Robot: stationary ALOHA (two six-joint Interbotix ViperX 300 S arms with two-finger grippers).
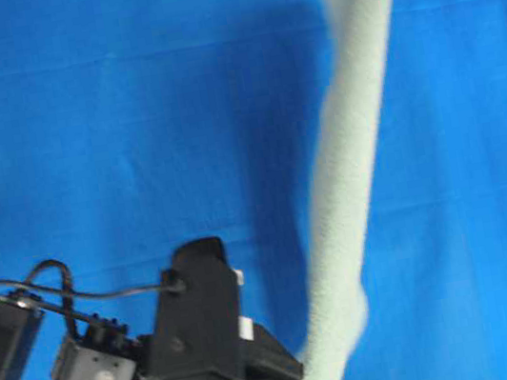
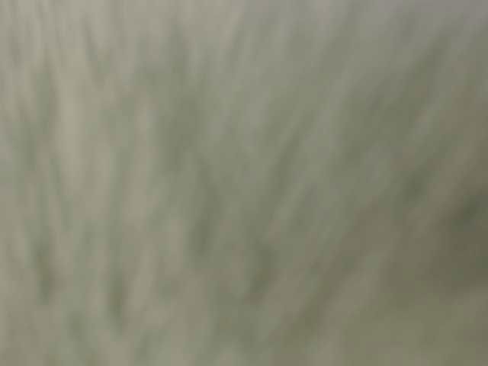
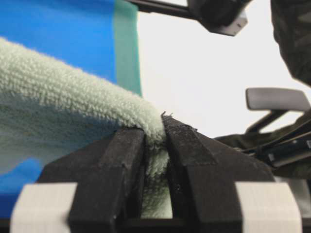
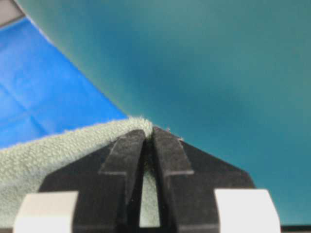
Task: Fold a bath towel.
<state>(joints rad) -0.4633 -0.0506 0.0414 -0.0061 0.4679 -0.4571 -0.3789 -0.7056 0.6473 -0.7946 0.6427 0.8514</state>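
- My left gripper (image 3: 155,141) has its jaws nearly closed, pinching a corner of the bath towel (image 1: 357,174) between the black pads
- My right gripper (image 4: 149,141) is nearly closed too, clamped on another corner of the same cloth
- The towel hangs stretched between my two grips as a long band, raised off the blue table (image 1: 85,159); in the overhead view it runs from the lower middle, beside my left arm (image 1: 199,334), up to the top edge near the right
- The table-level view shows nothing but blurred green cloth, so the towel hangs right before that lens
- I judge this the lift-and-spread step: the towel is up and taut, no fold yet made
- Next I judge both grips must travel together, keep the edge tight, and lay the cloth flat
- I can read no brand, label or writing anywhere
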